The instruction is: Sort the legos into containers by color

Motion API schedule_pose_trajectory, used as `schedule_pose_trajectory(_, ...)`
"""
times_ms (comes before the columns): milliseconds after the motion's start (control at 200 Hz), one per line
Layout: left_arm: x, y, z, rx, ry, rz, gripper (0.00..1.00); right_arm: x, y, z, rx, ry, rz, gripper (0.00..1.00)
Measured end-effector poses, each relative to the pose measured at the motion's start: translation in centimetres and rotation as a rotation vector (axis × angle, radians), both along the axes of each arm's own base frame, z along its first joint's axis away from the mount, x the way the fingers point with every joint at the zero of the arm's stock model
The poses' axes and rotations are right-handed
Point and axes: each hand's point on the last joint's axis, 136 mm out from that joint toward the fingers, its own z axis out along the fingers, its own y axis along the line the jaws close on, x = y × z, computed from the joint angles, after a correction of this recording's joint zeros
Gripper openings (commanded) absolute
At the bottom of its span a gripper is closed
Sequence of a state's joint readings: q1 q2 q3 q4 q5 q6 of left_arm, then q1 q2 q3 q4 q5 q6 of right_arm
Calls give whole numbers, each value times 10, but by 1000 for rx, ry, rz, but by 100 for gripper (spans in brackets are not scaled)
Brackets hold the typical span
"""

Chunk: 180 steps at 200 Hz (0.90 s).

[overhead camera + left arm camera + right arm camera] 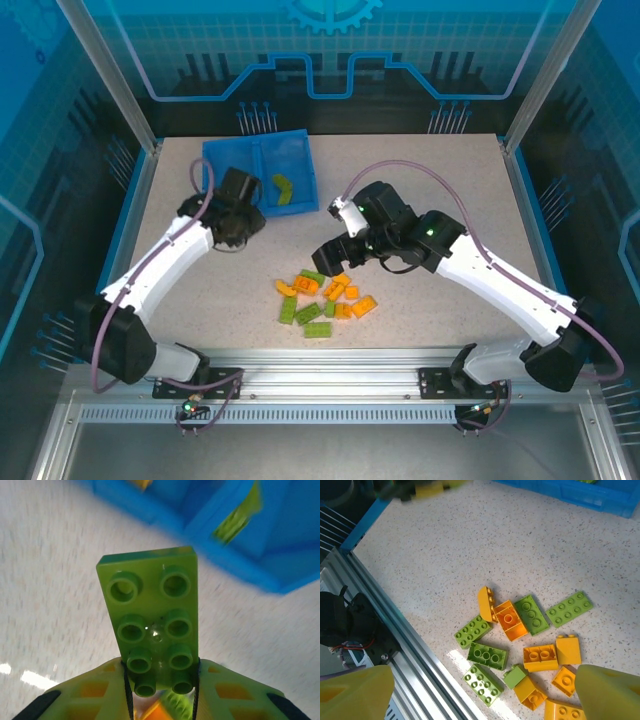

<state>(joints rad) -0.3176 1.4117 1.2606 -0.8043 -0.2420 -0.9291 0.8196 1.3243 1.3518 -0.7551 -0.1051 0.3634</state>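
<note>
Your left end effector (pixel 160 682) held a green brick (pixel 152 615) near the blue tray (pixel 226 160). Your right end effector (pixel 335 252) hung spread wide over the pile (pixel 325 300).

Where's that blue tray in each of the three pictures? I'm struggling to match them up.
Top external: the blue tray sits at the far side of the table, left of centre.
Left wrist: the tray is blurred across the top right, beyond the held green brick.
Right wrist: it is a strip along the top right edge.
Shared landmark: the speckled table top.
</note>
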Motion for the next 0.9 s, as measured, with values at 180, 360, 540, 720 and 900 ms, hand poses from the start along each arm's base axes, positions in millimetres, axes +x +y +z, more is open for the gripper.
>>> schedule_pose_trajectory(180,65,46,5,64,-22,57,29,-2,-6,6,10,-17,-17,95)
schedule_pose_trajectory(360,133,72,-44,58,66,71,28,-4,-10,13,25,-29,-33,95)
schedule_pose_trajectory(540,169,73,-78,42,106,51,25,-9,-16,14,26,-41,-47,94)
schedule_pose_trajectory(720,174,73,-65,41,86,49,24,-12,-24,13,19,-47,-67,95)
schedule_pose_trajectory(900,180,53,-28,35,3,-28,27,-10,-28,14,11,-58,-81,95)
